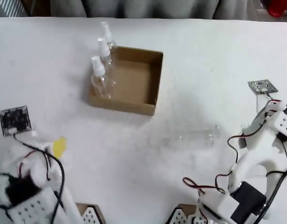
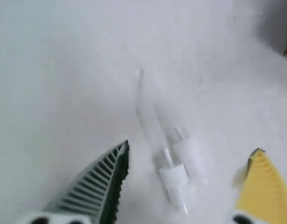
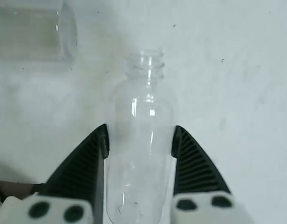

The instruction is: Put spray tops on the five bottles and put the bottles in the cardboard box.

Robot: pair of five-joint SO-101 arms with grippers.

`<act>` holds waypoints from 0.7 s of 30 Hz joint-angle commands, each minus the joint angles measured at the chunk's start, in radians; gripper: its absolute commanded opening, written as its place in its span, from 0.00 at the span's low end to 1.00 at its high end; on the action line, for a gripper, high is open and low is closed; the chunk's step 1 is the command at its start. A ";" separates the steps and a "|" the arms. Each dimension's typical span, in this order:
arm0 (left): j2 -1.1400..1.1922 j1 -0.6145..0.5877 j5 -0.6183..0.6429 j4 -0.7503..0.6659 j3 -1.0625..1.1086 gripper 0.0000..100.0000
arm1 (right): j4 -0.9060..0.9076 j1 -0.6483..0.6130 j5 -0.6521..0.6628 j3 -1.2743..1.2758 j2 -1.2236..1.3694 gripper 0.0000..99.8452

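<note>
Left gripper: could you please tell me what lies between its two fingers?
Two white spray tops lie side by side on the table between the fingers of the open left gripper, as the left wrist view shows.

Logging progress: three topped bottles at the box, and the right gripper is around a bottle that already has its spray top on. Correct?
One thing is wrong. The bottle between the right gripper's fingers has a bare threaded neck with no spray top on it, as the right wrist view shows. The three topped bottles at the box are as you say.
</note>
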 commanded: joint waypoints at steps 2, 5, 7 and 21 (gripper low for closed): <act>0.174 0.019 -0.098 -0.005 -0.097 0.37 | -0.002 0.007 0.018 -0.008 -0.033 0.02; 0.197 0.019 -0.146 -0.015 -0.086 0.35 | -0.002 0.005 0.018 -0.008 -0.033 0.02; 0.213 0.024 -0.170 -0.037 -0.066 0.29 | -0.002 0.004 0.018 -0.008 -0.033 0.02; 0.357 0.163 -0.321 -0.180 -0.034 0.23 | -0.004 0.008 0.020 -0.008 -0.036 0.02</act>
